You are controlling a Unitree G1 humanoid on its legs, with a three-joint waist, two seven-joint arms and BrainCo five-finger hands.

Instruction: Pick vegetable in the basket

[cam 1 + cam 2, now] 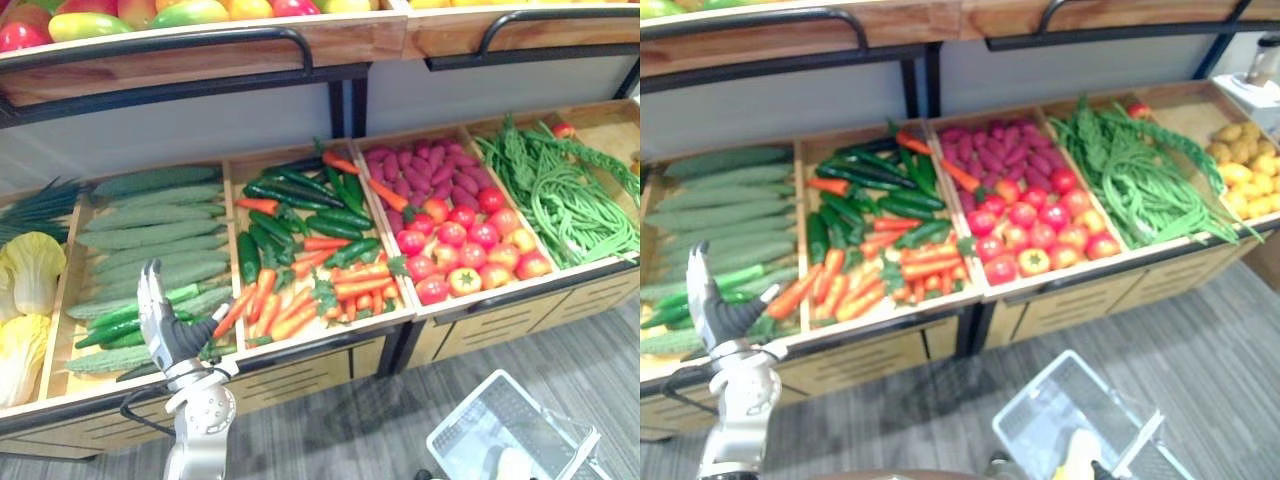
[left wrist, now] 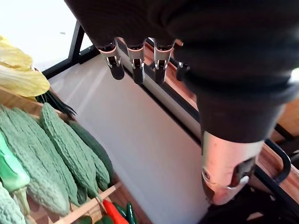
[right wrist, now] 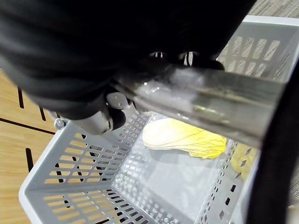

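My left hand [image 1: 165, 325] is raised upright over the front edge of the bin of bitter gourds [image 1: 150, 225] and cucumbers [image 1: 120, 322]. Its fingers [image 2: 136, 65] are straight and hold nothing. A white plastic basket [image 1: 462, 410] hangs low at the right, over the grey floor. In the right wrist view my right hand [image 3: 100, 119] is curled round the basket's metal handle [image 3: 210, 105]. A pale yellow cabbage [image 3: 182, 137] lies on the basket's bottom.
The wooden stand holds bins of carrots with dark green peppers [image 1: 300, 290], tomatoes and purple tubers [image 1: 465, 250], green beans [image 1: 570, 200], potatoes [image 1: 1245, 170] and yellow cabbages [image 1: 30, 270]. An upper shelf with fruit [image 1: 150, 15] overhangs the back.
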